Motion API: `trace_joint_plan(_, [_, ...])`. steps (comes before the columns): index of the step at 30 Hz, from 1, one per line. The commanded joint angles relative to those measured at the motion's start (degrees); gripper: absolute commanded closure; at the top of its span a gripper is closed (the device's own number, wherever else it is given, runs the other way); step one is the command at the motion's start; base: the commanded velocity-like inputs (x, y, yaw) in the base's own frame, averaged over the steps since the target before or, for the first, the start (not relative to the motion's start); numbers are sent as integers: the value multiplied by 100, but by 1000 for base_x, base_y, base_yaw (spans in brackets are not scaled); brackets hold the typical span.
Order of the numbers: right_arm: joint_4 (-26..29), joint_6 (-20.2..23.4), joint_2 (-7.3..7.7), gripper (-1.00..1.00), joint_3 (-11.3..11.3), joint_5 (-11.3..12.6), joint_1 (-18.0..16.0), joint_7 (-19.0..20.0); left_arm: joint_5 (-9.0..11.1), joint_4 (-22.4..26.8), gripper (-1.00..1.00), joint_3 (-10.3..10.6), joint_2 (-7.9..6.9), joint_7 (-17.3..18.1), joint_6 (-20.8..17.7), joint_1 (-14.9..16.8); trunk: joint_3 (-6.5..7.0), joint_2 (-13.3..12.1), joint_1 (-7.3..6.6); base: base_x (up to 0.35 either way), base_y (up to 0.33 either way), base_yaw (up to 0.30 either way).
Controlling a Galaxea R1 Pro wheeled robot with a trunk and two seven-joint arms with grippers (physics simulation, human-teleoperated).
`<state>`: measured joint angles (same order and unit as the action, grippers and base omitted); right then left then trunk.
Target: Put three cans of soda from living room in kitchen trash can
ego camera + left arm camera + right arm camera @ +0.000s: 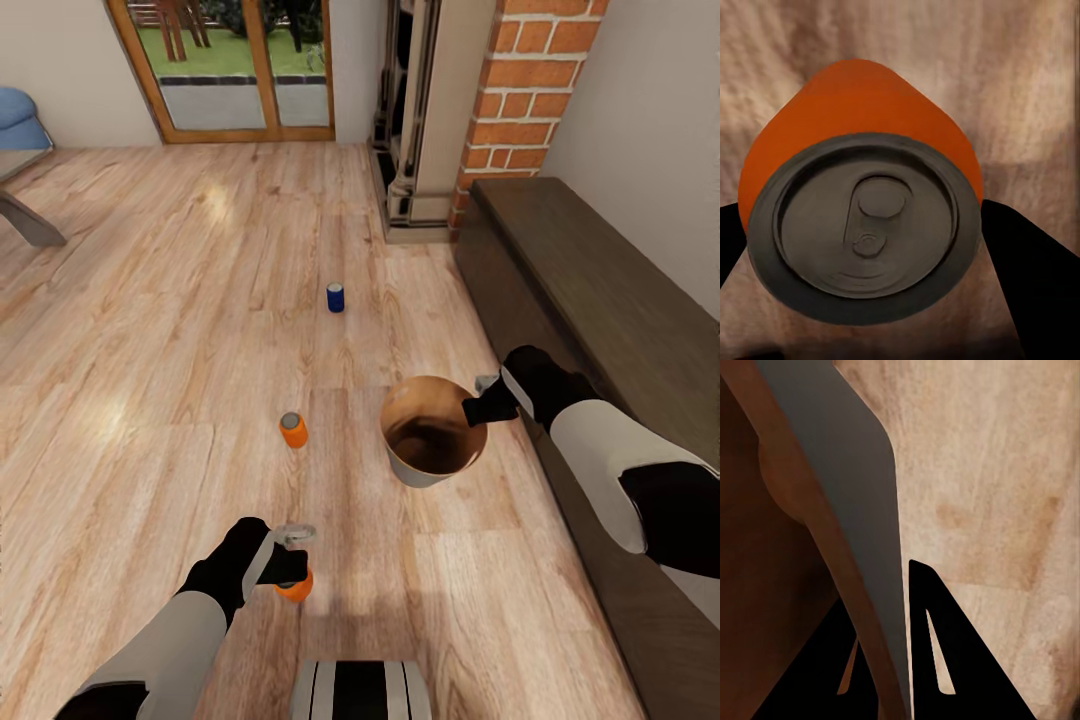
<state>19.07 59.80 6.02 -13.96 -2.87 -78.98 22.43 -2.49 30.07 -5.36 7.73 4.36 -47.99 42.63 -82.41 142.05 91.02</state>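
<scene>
Left gripper (pixel 293 560) clamped on orange soda can (pixel 295 586). Right gripper (pixel 487 398) pinches trash can (pixel 432 433) rim, bin at 2 o'clock from can. Lift clear, centre over mouth before release.

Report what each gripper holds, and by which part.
The left gripper holds an orange soda can by its sides, near the top. The right gripper pinches the trash can by its rim wall.
</scene>
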Motion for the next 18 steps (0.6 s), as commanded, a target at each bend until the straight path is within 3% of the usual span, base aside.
trace_joint_plan(1, [0, 20, -4, 100, 25, 125, 1, 33, -3, -1, 100, 0, 0, 4, 0, 0, 19, -42, -23, 0, 0, 0])
trace_joint_plan(11, [0, 20, -25, 100, 25, 120, 5, 33, -5, -1, 100, 0, 0, 4, 0, -2, 198, -443, -242, 0, 0, 0])
trace_joint_plan(18, [-6, 20, -154, 100, 29, 125, 9, 33, -6, 10, 100, 7, -4, 12, -7, 0, 324, -723, -396, 0, 0, 0])
